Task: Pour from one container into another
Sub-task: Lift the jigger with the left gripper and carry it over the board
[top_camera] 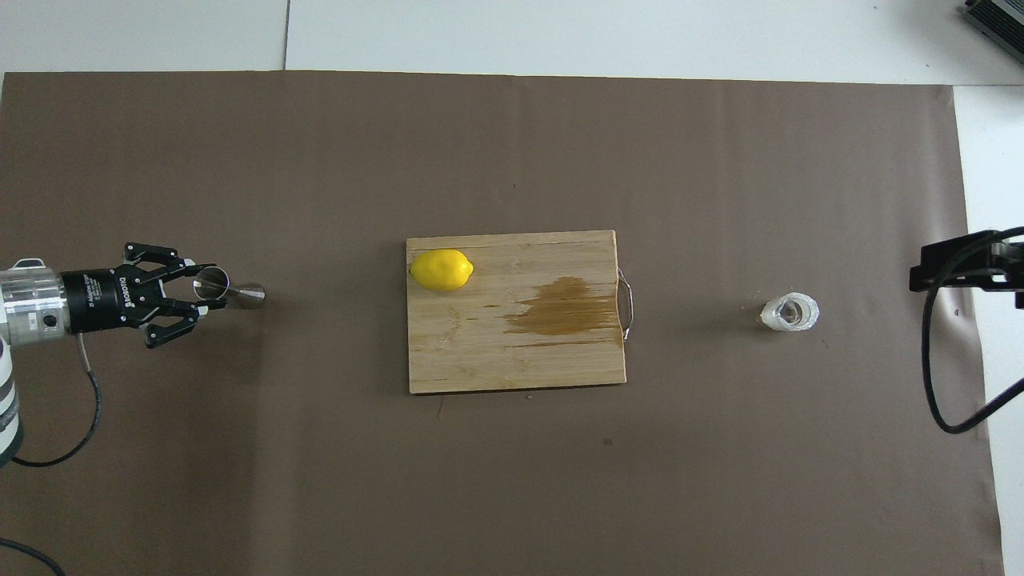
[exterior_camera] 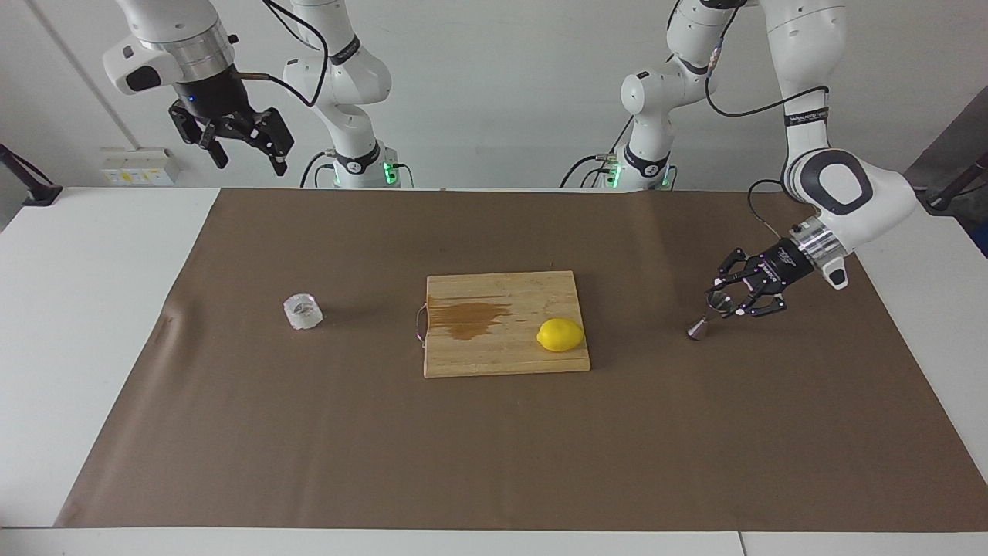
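Now left pincer (exterior_camera: 724,304) grips jigger (exterior_camera: 708,316); glass cup (exterior_camera: 302,311) apart.

left gripper (top_camera: 202,293) clamps the steel jigger (top_camera: 228,291); glass cup (top_camera: 790,312) stands apart.

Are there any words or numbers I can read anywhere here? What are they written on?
"ROBOTIQ": white letters on the left gripper's black body, seen in the overhead view; smaller print beside it is too small to read.
Black band on the left arm: white writing, too small to read.
Yellow-marked wall panel: too blurred to read.
Lemon, board, cup, jigger: no writing seen.
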Controlling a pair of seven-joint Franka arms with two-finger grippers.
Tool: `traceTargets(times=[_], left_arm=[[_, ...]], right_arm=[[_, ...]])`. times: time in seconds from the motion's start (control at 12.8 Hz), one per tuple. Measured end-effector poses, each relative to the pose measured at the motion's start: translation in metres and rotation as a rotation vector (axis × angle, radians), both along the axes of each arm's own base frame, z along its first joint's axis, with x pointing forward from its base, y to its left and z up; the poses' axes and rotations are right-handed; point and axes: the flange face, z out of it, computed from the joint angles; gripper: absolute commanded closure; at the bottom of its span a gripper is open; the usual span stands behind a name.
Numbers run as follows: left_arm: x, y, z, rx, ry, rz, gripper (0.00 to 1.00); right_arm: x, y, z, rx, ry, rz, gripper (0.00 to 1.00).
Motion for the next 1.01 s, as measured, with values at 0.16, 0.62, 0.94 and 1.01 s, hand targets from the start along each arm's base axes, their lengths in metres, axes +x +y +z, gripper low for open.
traceTargets(times=[0.16,0.62,0.94,1.01], left_arm=[[0.015,-0.016,0.03,-0.016,-0.018,-0.022,1.0],[0.041,-0.126,0.111,-0.049,0.04,-0.036,1.0],[0.034,-0.196,0.116,-0.058,0.089,-0.086,1.0],[0.032,-0.211,0.116,-0.066,0.084,-0.092,1.0]], right_arm=[[0.0,0.0,0.0,0.0,0.0,0.0,0.0],[0.0,0.0,0.0,0.0,0.0,0.0,0.0],[0.0,0.0,0.0,0.0,0.0,0.0,0.0],[0.0,0.0,0.0,0.0,0.0,0.0,0.0]])
